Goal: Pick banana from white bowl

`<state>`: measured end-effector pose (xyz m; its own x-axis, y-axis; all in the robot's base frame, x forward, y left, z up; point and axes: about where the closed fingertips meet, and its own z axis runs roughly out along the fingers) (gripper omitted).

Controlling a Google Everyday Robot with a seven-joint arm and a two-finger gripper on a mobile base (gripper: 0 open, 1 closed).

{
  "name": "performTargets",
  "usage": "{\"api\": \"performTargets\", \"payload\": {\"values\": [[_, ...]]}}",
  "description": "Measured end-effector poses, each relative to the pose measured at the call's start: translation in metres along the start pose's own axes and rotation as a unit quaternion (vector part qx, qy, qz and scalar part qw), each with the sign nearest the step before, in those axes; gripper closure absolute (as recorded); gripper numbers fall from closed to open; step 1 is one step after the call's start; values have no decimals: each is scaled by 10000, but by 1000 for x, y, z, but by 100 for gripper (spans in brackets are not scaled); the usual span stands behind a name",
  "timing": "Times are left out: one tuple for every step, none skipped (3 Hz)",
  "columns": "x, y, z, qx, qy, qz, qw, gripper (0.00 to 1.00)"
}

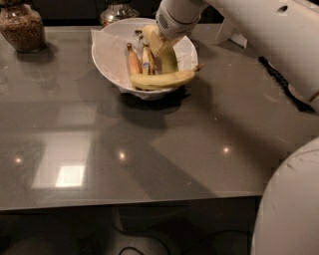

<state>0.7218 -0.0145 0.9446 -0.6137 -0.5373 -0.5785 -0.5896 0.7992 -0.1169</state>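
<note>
The white bowl [105, 67] with a crinkled white paper liner stands at the back middle of the grey table. Several bananas lie in it. One yellow banana [162, 79] lies across the front rim, and a brownish one [133, 62] and one with a blue sticker [146, 59] stand behind it. My gripper [154, 42] reaches down into the bowl from the upper right and sits among the upper ends of the bananas, touching a pale one. My white arm [249, 25] hides the bowl's far right rim.
A jar of brown contents [22, 27] stands at the back left and a glass jar [117, 11] behind the bowl. A black strip [284, 82] lies on the table at right. My white base [291, 209] fills the lower right. The table's front edge runs near the bottom.
</note>
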Motion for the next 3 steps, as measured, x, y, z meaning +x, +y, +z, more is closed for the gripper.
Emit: {"api": "performTargets", "payload": {"values": [[-15,5,-20,-79,-356,-232,9991,100],[-31,7,-50,-187,-926,-614,9936,100],[-39,15,-105,-475,-1763,-984,9783,100]]}}
